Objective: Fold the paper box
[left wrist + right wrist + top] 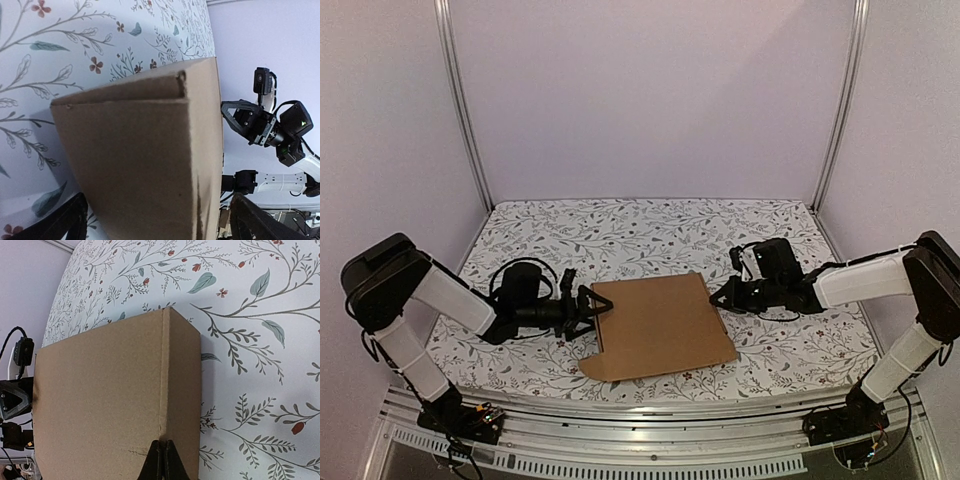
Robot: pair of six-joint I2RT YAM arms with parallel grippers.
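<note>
Left pincer (584, 308) is open, fingers either side of the left end of the paper box (660, 322), which lies closed-up on the worktop (620, 230). Right pincer (722, 297) is closed on nothing, tips against the box's right wall. Looks like final squaring: left needs to clamp, right keeps bracing.

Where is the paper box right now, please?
In the top view, the paper box lies centre-front on the floral tablecloth, between the left gripper and right gripper.
</note>
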